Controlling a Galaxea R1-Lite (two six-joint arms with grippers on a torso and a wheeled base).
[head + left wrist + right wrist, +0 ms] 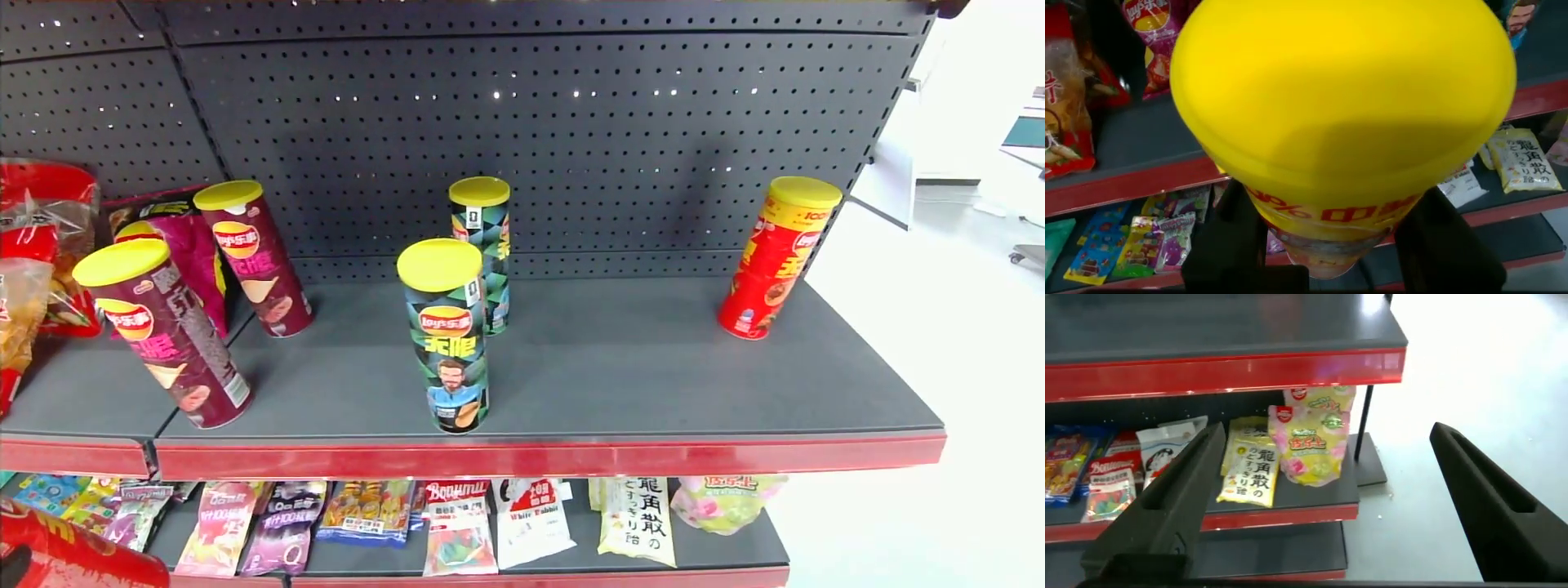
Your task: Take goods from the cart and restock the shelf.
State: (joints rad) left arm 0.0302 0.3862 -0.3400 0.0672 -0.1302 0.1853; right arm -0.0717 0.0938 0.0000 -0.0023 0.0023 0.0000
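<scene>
Left gripper [1341, 208]: two fingers [1234, 245], matte black, broad and blocky, with plain faces and rounded upper ends.

Right gripper [1327, 434]: two fingers [1167, 510], the same matte black, long and wedge-shaped, thick at the base and tapering to blunt tips. One finger carried a shallow lengthwise groove along its face. The other showed a flat, bevelled face with a faint sheen along the edge.

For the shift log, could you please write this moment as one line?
left gripper: shut on red chip can | right gripper: open, empty | shelf: five chip cans standing
</scene>
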